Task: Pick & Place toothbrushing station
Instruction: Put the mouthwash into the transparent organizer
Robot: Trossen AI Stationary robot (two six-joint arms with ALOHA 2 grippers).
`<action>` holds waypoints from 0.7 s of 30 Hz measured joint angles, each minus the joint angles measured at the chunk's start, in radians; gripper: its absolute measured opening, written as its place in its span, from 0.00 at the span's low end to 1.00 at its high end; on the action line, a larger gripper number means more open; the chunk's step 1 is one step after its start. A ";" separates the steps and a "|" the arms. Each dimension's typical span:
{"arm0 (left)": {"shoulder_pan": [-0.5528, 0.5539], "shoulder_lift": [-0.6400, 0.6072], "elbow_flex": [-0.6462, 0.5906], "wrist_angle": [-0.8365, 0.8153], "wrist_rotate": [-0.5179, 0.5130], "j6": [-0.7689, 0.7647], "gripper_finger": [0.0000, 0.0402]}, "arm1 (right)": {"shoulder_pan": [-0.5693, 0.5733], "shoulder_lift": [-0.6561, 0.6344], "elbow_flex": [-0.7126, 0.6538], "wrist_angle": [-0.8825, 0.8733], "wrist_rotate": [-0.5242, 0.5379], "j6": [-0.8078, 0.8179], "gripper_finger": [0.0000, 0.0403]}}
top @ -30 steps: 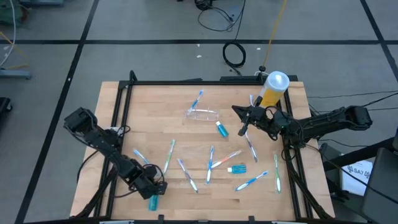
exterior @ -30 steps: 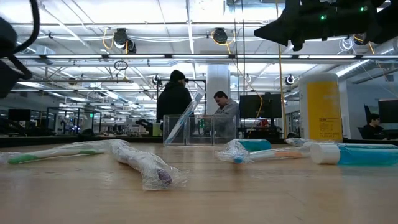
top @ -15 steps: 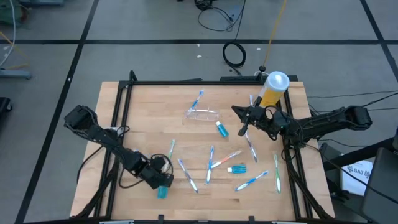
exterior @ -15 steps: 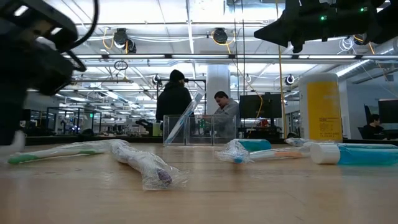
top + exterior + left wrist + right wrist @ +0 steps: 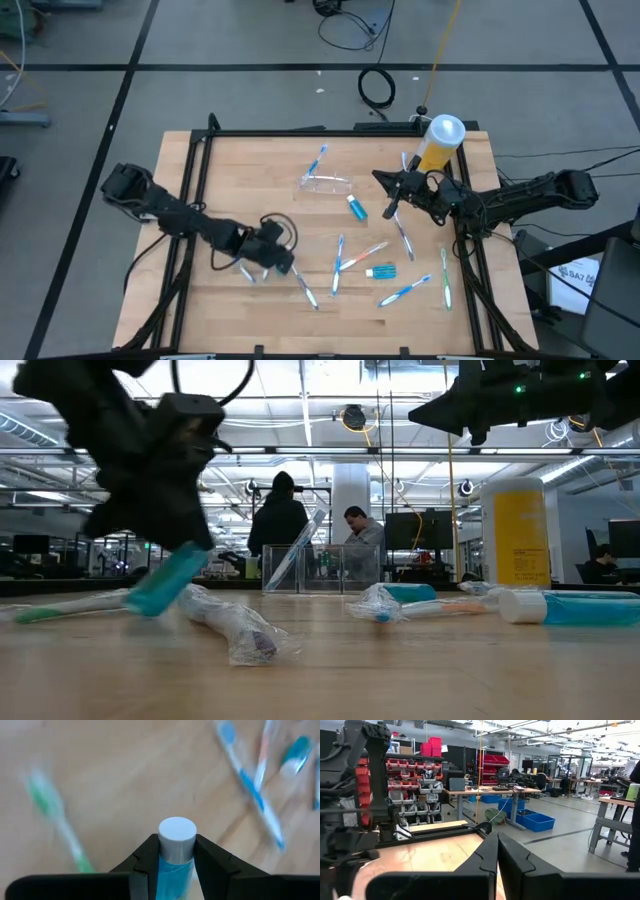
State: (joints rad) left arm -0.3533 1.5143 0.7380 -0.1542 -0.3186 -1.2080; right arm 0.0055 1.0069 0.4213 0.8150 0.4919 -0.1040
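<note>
My left gripper hangs over the table's near left part, shut on a teal toothpaste tube with a white cap; the tube also shows in the low view. My right gripper is shut and empty, high above the table's right part, beside the yellow bottle. The clear cup lies at the far middle, with a toothbrush beyond it. Two more teal tubes and several toothbrushes lie flat on the wood. My left gripper pinches the tube by its white cap, between its two fingers. The teal body sticks out past the fingertips. The fingers slant down from above. In the low view the tube hangs tilted below them, lifted off the wood.
The yellow bottle with a white cap stands at the table's far right corner. A black frame borders the table. A green-tipped toothbrush lies close to my left gripper. People stand in the room beyond the table.
My left gripper has gone from the table's near edge toward the far edge and to the right, carrying the teal tube, which has been lifted off the table and now hangs tilted. My right gripper has kept still.
</note>
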 joint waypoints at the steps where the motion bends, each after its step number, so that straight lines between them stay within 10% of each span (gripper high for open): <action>1: 0.018 0.000 0.000 0.030 -0.007 0.040 0.25 | 0.000 0.000 0.000 -0.004 0.000 0.000 0.00; 21: 0.348 0.000 0.001 0.713 -0.048 0.820 0.25 | 0.000 0.000 0.000 -0.042 0.002 0.018 0.00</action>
State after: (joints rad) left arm -0.0051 1.5139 0.7387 0.5588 -0.3670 -0.3885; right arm 0.0055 1.0065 0.4213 0.7726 0.4938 -0.0857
